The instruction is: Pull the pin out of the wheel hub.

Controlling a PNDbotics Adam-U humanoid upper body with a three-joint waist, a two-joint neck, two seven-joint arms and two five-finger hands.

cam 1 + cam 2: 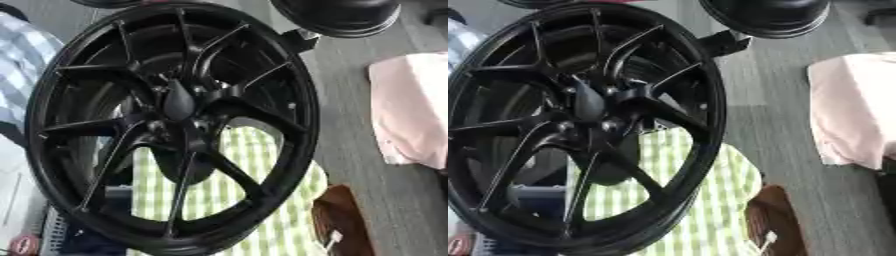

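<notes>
Both my head cameras look down from close up, so the black wheel nearly fills each view. They share almost the same scene: wheel, green checked cloth, grey floor and pink cloth at right. In my right eye view the wheel sits further left.

Robot hand only a dark tapered shape at centre, side and pose indistinct.
</notes>
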